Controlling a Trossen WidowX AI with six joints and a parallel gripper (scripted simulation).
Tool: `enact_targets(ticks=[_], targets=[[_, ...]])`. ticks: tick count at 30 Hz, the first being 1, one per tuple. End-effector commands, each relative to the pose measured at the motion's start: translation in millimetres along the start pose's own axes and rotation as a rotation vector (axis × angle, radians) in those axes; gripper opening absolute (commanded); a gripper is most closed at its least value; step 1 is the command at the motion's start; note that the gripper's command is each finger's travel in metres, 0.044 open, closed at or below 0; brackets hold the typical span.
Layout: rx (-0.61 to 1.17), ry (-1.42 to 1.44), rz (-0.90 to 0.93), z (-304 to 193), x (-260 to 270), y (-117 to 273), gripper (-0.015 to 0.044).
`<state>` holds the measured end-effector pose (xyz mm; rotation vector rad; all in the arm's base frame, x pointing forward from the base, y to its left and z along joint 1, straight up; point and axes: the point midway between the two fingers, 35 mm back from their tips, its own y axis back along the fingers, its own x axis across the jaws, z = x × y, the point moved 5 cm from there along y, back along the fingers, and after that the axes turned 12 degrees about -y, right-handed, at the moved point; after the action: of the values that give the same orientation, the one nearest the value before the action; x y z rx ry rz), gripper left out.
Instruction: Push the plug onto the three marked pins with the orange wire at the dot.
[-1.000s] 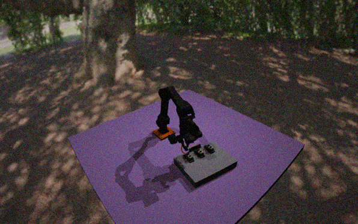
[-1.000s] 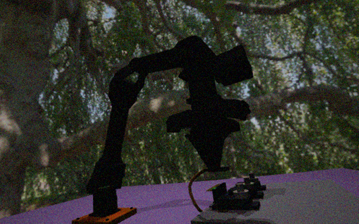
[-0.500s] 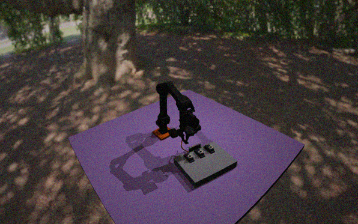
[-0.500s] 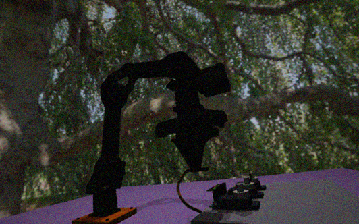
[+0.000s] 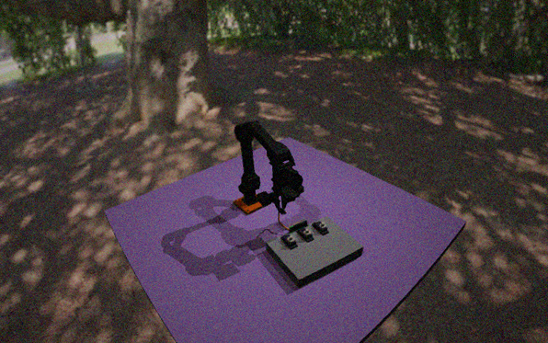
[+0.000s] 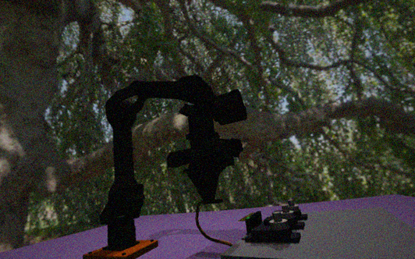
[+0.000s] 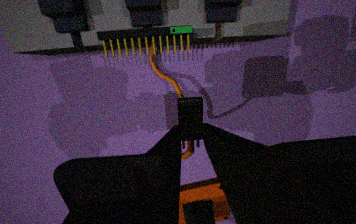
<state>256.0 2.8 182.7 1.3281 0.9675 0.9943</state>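
My gripper (image 5: 281,211) (image 6: 211,202) (image 7: 190,129) is shut on the black plug (image 7: 190,112), its far end pointing toward the pin row in the wrist view. It hangs above the purple table, short of the grey block's near edge. The lead (image 5: 281,223) (image 6: 198,222) (image 7: 165,76) loops down from the plug and over to the block, passing beneath the plug. The row of gold pins (image 7: 140,46) sticks out from the black header (image 5: 299,224) (image 6: 253,221). A green band (image 7: 183,30) with a dark dot at its left end marks pins at the row's right end. The plug's holes cannot be made out.
The grey block (image 5: 327,259) (image 6: 367,232) carries three dark servo-like units (image 5: 306,234) (image 6: 272,235) (image 7: 146,11) behind the header. The purple table (image 5: 226,314) (image 7: 30,125) carries shadows of the arm and lead. The orange arm base (image 5: 248,205) (image 6: 120,253) stands behind the gripper.
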Motion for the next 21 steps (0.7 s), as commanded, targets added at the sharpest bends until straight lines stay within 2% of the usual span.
enact_targets(ticks=[1,9,21], targets=[[-0.007,0.011,0.0,-4.1,0.1,-6.9,0.0],[-0.007,0.011,0.0,-4.3,0.0,-38.4,0.0],[-0.009,0.011,0.0,15.3,2.8,-37.4,0.0]])
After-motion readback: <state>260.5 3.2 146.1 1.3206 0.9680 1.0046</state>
